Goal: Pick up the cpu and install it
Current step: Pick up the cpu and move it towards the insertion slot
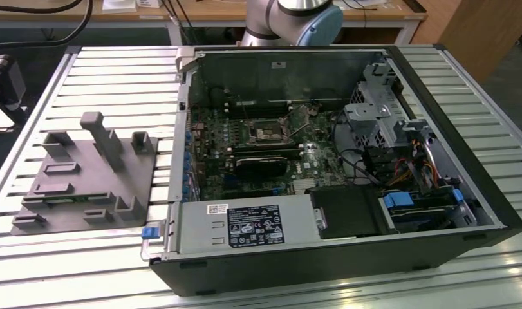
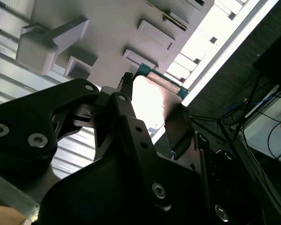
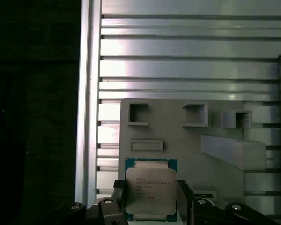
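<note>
Now: pick-up step in hand. In the first wrist view the end effector (image 3: pixel 151 190) has its two fingers against opposite edges of the cpu (image 3: pixel 150 193), pinching it, metal top toward the camera. The chip sits over one edge of the grey fixture plate (image 3: pixel 187 140), which lies on the slotted desk (image 3: pixel 178 61). I cannot tell whether it is clear of the plate or touching it. The second wrist view agrees: cpu (image 2: pixel 152 101) flat between the fingers.

Install not yet done. In the exterior view the socket (image 1: pixel 267 133) inside the open computer case (image 1: pixel 286 270) lies well apart from the plate (image 1: pixel 80 177).

Judgement: seating calls for a level chip, squared to the socket frame, with no slip in the pinch.
</note>
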{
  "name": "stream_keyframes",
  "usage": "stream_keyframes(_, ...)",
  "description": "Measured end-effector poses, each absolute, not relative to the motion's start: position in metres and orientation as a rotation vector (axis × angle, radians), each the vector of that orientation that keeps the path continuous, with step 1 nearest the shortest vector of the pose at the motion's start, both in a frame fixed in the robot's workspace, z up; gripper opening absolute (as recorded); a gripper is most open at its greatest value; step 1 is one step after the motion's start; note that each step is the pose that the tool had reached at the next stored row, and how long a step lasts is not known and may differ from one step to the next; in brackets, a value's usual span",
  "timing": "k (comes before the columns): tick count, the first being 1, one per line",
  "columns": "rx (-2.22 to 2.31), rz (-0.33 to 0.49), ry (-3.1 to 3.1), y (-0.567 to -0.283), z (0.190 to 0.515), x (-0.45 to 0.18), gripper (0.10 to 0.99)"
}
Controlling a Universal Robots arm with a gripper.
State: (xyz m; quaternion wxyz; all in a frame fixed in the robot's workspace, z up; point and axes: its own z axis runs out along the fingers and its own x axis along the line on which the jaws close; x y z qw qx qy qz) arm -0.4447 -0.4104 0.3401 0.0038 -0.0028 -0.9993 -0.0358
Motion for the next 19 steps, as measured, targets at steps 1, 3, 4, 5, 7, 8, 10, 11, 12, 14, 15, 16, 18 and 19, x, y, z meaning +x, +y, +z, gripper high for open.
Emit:
stream_keyframes(1, -0.009, -0.112, -3.132, -0.41, 0.341, -0.445, 0.525)
stream_keyframes(3, -0.009, -0.112, -3.132, -0.41, 0.342, -0.445, 0.525)
stream_keyframes(4, -0.009, -0.112, -3.132, -0.41, 0.343, -0.445, 0.525)
stream_keyframes(5, -0.009, -0.112, -3.132, -0.41, 0.343, -0.445, 0.525)
stream_keyframes(7, -0.009, -0.112, -3.132, -0.41, 0.344, -0.445, 0.525)
stream_keyframes(8, -0.009, -0.112, -3.132, -0.41, 0.345, -0.445, 0.525)
stream_keyframes(10, -0.009, -0.112, -3.132, -0.41, 0.346, -0.445, 0.525)
stream_keyframes(11, -0.009, -0.112, -3.132, -0.41, 0.347, -0.445, 0.525)
stream_keyframes(12, -0.009, -0.112, -3.132, -0.41, 0.347, -0.445, 0.525)
stream_keyframes(14, -0.009, -0.112, -3.132, -0.41, 0.348, -0.445, 0.525)
stream_keyframes(15, -0.009, -0.112, -3.132, -0.41, 0.349, -0.445, 0.525)
stream_keyframes(16, -0.009, -0.112, -3.132, -0.41, 0.349, -0.445, 0.525)
stream_keyframes(18, -0.009, -0.112, -3.132, -0.41, 0.35, -0.445, 0.525)
stream_keyframes(19, -0.009, -0.112, -3.132, -0.41, 0.351, -0.445, 0.525)
